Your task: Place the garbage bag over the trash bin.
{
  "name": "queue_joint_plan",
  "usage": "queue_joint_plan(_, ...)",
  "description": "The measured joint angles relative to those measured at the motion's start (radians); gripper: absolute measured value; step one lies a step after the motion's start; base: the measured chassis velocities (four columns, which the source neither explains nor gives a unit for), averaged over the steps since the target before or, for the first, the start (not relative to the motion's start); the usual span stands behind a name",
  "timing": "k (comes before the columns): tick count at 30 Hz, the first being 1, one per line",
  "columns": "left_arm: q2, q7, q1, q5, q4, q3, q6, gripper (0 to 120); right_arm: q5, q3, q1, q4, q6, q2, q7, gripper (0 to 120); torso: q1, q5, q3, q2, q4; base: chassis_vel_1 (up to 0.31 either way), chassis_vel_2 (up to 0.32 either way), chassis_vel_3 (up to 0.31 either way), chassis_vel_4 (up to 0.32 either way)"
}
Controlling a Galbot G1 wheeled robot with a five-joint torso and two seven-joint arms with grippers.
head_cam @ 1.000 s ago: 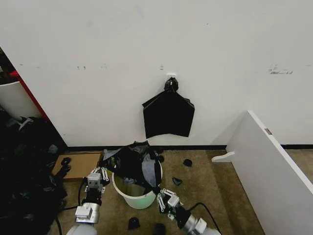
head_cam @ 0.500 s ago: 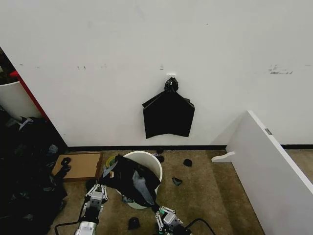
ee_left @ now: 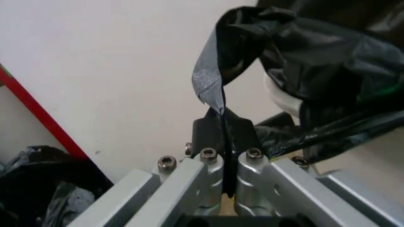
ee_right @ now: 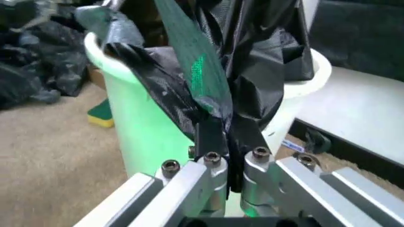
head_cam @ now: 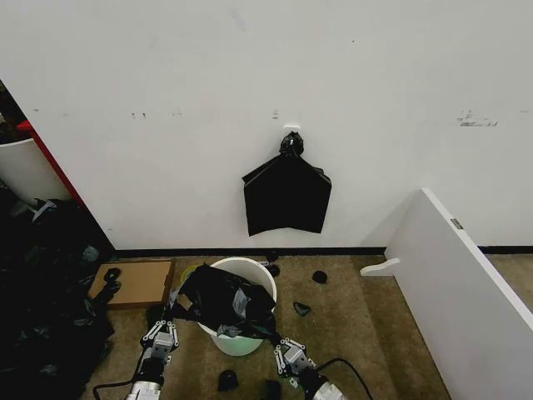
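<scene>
The garbage bag [head_cam: 223,304] lay bunched over the near rim of the trash bin [head_cam: 243,271], spilling down its front, with the far rim bare. The left gripper [head_cam: 159,335] sat low beside the bin's left side, fingers clamped on a strip of the bag [ee_left: 222,142] that rose from it. The right gripper [head_cam: 289,353] sat low at the bin's right front, pinching the bag's edge [ee_right: 221,118] just above its fingertips

Your left gripper [head_cam: 159,335]: silver-grey metal links, black finger pads [ee_left: 208,130], shiny hex screws along the finger bases. Your right gripper [head_cam: 288,352]: same build, same screws. A black cable [head_cam: 346,365] loops off your right forearm.
</scene>
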Motion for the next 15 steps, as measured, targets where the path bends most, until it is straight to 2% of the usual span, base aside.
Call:
queue_joint_plan(2,0.000,0.003,0.001,0.001,0.001,0.001,-0.001,0,0.001,0.007,0.002,-0.010,0.019,0.000,-0.028,0,0.000,-0.0001,0.000,0.000,0.0000,0.000,0.000,0.000,0.000)
queue_joint_plan(6,0.013,0.022,0.009,0.012,0.008,0.004,-0.012,0,0.035,0.063,-0.003,-0.028,0.112,-0.027,-0.259,0,0.000,-0.0002,0.000,0.000,0.0000,0.000,0.000,0.000,0.000)
queue_joint_plan(10,0.022,0.029,0.006,0.027,0.025,0.006,-0.018,0,0.031,0.090,-0.004,-0.038,0.134,-0.033,-0.327,0,0.000,-0.0001,0.000,0.000,0.0000,0.000,0.000,0.000,0.000)
queue_joint_plan(15,0.021,0.033,-0.016,0.040,0.060,0.008,-0.019,0,0.004,0.101,0.011,-0.081,0.146,-0.021,-0.305,0,0.000,-0.0001,0.000,0.000,0.0000,0.000,0.000,0.000,0.000)
